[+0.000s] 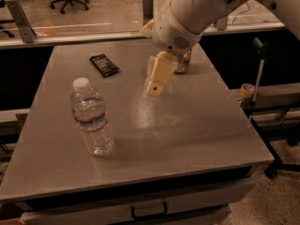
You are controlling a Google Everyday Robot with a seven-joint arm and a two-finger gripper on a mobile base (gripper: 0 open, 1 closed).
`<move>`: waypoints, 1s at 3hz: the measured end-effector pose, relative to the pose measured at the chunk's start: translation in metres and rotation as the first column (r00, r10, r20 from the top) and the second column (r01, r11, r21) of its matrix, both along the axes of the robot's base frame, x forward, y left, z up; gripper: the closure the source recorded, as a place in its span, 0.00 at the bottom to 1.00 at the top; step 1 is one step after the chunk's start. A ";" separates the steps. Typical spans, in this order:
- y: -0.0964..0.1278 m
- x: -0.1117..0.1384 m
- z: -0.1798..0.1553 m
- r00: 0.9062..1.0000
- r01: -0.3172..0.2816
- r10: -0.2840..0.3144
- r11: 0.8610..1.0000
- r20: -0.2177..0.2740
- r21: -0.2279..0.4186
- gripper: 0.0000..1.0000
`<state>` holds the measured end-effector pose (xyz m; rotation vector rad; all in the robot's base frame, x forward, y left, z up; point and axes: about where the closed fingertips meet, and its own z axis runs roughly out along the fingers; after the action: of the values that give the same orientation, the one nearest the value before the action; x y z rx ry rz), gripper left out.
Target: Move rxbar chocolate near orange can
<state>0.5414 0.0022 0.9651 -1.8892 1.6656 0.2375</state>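
Grey tabletop (pixel 197 144) is filling most of the view, with the gripper (pixel 154 87) hanging low over its rear middle, tip pointing down; it is wide open. Just behind it the orange can (pixel 183 64) is standing, partly hidden by the arm. The rxbar chocolate (pixel 104 64) is lying flat off to the left, well apart from the can. A water bottle (pixel 91 118) is standing upright nearer the front.
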 end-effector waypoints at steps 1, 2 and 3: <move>0.009 0.021 -0.008 1.000 0.026 -0.027 0.997 0.008 0.074 0.00; 0.043 0.063 -0.018 1.000 0.003 -0.006 0.988 0.019 0.154 0.00; 0.084 0.107 -0.031 1.000 0.018 -0.023 0.976 0.020 0.218 0.00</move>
<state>0.6486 0.0863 0.9345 -1.7053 1.5745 0.3732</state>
